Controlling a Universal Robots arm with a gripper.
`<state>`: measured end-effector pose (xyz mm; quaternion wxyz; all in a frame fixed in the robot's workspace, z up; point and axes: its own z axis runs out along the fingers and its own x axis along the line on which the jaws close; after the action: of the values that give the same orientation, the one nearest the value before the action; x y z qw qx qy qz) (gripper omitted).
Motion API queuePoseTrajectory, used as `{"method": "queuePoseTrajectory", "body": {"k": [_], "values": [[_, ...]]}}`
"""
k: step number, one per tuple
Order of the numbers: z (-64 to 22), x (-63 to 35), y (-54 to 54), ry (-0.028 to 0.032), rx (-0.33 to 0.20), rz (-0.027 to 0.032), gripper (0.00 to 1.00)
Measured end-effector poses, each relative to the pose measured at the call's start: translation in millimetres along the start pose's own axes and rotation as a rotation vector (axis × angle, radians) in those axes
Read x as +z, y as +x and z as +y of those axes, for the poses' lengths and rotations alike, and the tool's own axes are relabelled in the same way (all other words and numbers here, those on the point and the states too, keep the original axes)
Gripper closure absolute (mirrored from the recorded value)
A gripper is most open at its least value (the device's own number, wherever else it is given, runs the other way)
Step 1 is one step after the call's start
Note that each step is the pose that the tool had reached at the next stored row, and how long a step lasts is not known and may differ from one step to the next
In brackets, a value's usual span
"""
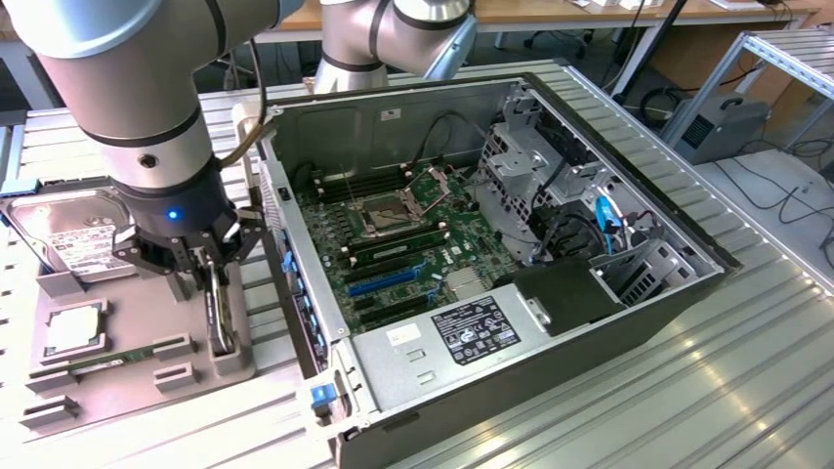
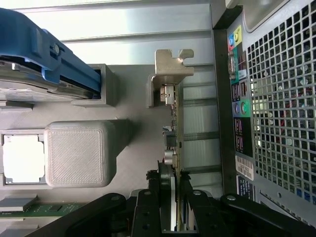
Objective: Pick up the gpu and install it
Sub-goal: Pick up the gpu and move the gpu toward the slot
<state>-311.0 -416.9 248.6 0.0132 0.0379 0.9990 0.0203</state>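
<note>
The gpu stands on edge in a slot of the grey holder tray, at the exterior view's left, just outside the open computer case. My gripper sits right over its top edge. In the wrist view the black card runs edge-on, its silvery bracket at the far end. My gripper straddles the card with a finger pressed against each side, shut on it. The card still rests in the tray slot.
The tray also holds a hard drive in a blue carrier, a processor and a green memory stick. Inside the case lie the motherboard with blue slots and a power supply. The case's rear wall stands close beside the card.
</note>
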Motion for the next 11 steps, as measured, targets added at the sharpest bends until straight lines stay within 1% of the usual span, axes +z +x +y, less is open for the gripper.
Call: {"method": "queuePoseTrajectory", "body": {"k": [11], "values": [[0.1,-2.6,-0.1,0.0001,0.0,0.0001,0.73]]}}
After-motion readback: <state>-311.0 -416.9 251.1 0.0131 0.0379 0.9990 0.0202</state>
